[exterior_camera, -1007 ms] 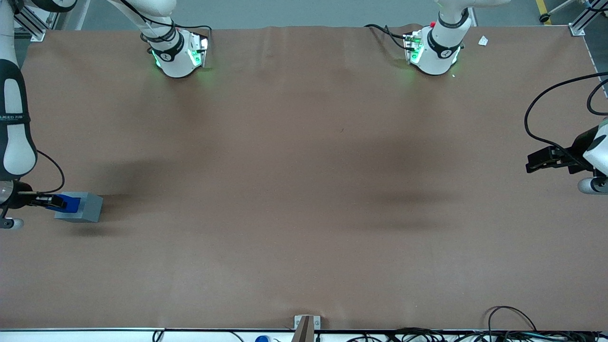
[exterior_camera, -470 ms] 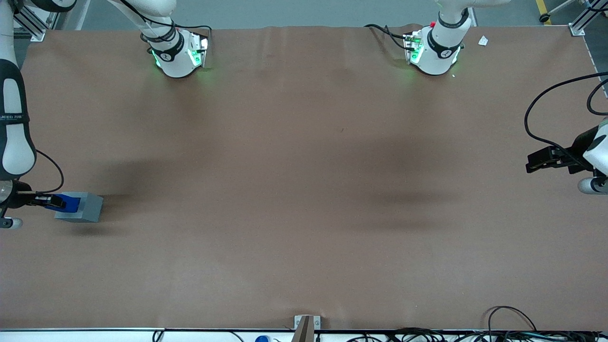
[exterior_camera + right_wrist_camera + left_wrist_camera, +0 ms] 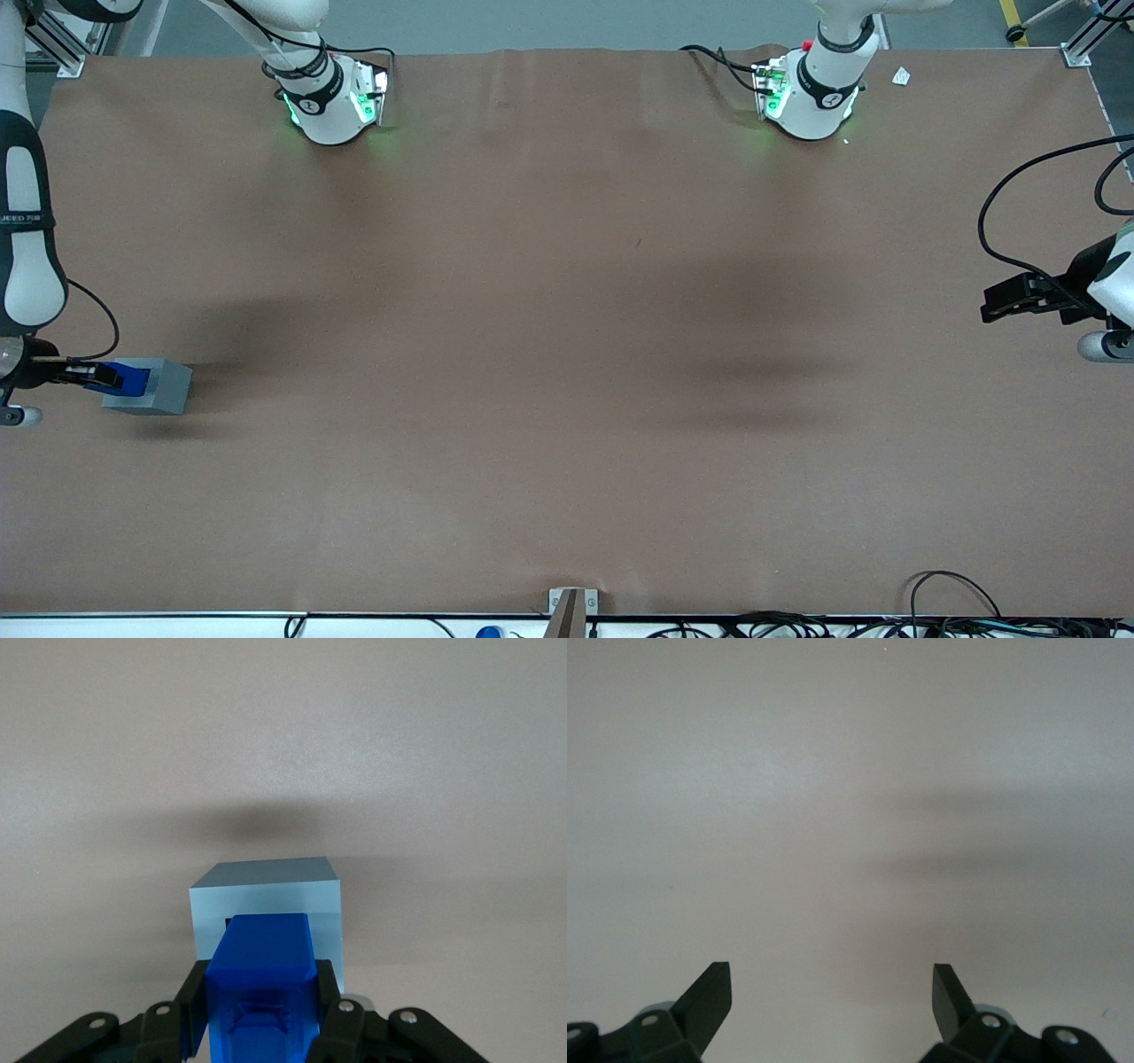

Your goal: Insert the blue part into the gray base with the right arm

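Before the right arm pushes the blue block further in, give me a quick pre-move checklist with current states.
1. Grip: the black two-finger gripper is shut on the small bright-blue plastic block, a finger on each side. Ok.
2. Block over target: in the wrist view the blue block overlaps the recess of the light-gray square plastic base. Ok.
3. Block square to the recess: edges look parallel in the wrist view. Ok.
4. Insertion depth, seated or only at the mouth: cannot tell.
5. Base hanging on the blue block above the brown table cover, toward the working arm's end: not ok.
6. Base held against sliding: nothing visible bracing it. Not ok.
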